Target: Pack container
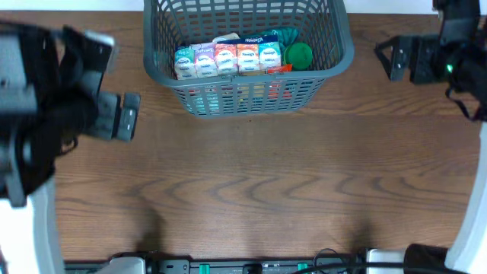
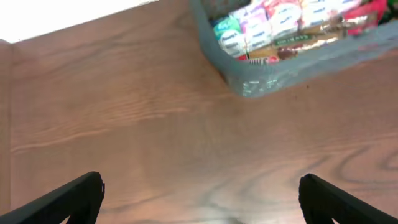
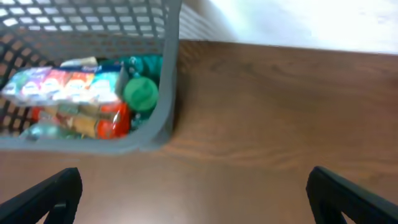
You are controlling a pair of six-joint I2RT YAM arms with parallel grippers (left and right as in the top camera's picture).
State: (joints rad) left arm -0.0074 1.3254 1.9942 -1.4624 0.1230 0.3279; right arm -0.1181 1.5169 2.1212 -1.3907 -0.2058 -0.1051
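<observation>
Toward the far edge of the brown wood-grain table (image 1: 251,183) stands the large rectangular grey plastic basket (image 1: 243,97) with slotted lattice sides and a rolled rim, upright and roughly midway between the two arms. Inside the basket, along its near wall, lies a row of small colourful printed packets (image 1: 228,59), side by side and touching (their print is too blurred to read). Just beside the right end of that row sits a round green object (image 1: 298,54), with a crumpled teal item (image 1: 283,35) behind it toward the basket's far wall. Below the packets, against the near wall, a red-orange item (image 3: 112,121) shows in the right wrist view, touching the green object; what it is cannot be told.

Left of the basket, well apart from it, the left gripper (image 1: 125,114) hangs over bare table with its jaws spread wide and nothing between them. Its two black fingers (image 2: 68,199) show at the bottom corners of its own wrist view, with the basket's near left corner ahead. Right of the basket, near its right rim but not touching, the right gripper (image 1: 388,58) is likewise spread wide and empty, pointing toward the basket.
</observation>
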